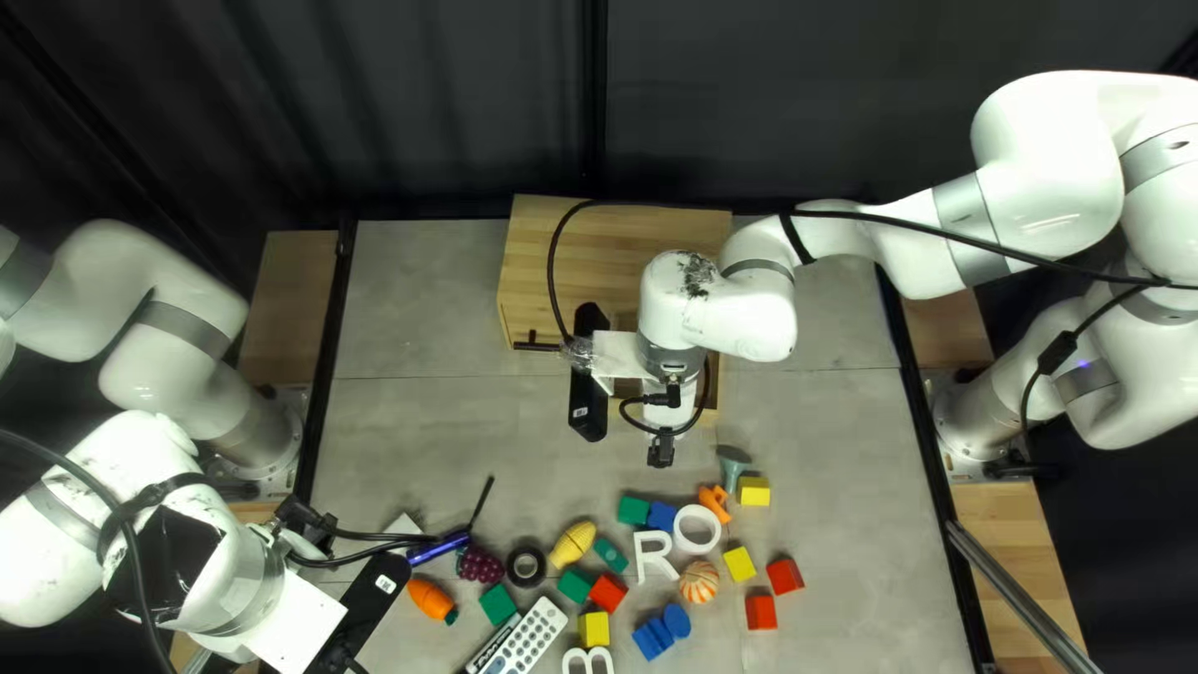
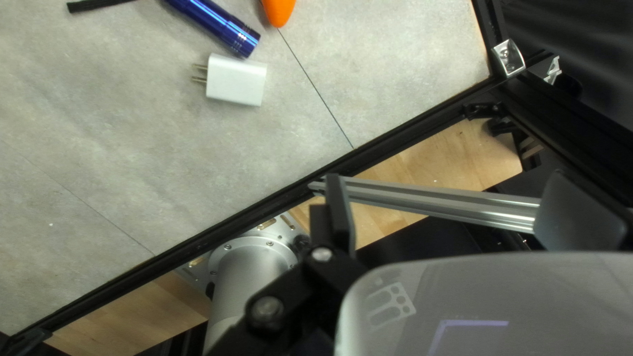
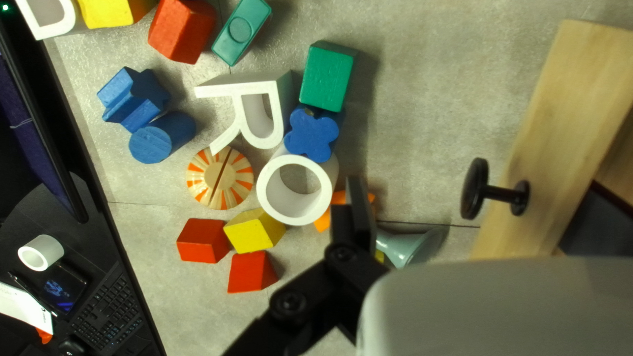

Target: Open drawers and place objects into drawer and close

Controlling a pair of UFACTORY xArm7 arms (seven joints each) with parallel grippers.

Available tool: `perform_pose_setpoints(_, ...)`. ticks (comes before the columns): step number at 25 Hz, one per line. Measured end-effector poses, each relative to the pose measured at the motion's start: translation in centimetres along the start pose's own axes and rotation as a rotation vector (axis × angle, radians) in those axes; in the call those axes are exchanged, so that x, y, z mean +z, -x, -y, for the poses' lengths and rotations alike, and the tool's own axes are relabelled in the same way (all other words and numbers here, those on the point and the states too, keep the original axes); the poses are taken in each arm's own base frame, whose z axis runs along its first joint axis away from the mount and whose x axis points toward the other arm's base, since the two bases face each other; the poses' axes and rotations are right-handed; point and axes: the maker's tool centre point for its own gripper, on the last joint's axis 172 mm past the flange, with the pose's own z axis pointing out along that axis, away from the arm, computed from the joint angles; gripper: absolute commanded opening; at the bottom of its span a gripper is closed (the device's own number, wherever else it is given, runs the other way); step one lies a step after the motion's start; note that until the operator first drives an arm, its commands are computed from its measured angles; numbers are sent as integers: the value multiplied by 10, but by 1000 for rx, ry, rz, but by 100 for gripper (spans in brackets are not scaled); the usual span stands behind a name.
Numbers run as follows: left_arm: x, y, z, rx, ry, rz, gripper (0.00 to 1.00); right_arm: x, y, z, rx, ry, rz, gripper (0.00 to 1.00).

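The wooden drawer box [image 1: 599,253] stands at the table's far middle. One drawer front [image 3: 559,138] with a black knob [image 3: 487,190] sits just ahead of my right gripper [image 3: 474,217], which is open and holds nothing; the knob shows to the right of its visible finger, untouched. That gripper [image 1: 661,457] hangs in front of the box. Toys lie nearer: white letters R [image 3: 247,111] and O [image 3: 294,190], several coloured blocks, and a teal cone [image 3: 408,244]. My left gripper [image 2: 455,212] is open and empty over the table's near left edge.
A blue torch [image 2: 212,20], a white plug [image 2: 236,80] and an orange carrot [image 1: 432,599] lie near the left arm. A remote [image 1: 519,641], a tape roll [image 1: 526,564] and grapes [image 1: 479,564] lie at the front. A second knob [image 1: 533,344] sticks out at the box's left.
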Motion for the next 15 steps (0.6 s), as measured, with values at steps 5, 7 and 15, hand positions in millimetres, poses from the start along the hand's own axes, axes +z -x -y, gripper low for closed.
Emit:
perform_pose_setpoints(5, 0, 0, 0, 0, 0, 0, 100, 2, 0, -2, 0, 5, 2, 100)
perform_pose_setpoints(7, 0, 0, 0, 0, 0, 0, 100, 2, 0, -3, 2, 6, 2, 100)
perform_pose_setpoints(15, 0, 0, 0, 0, 0, 0, 100, 1, -1, 1, 6, -7, 7, 100)
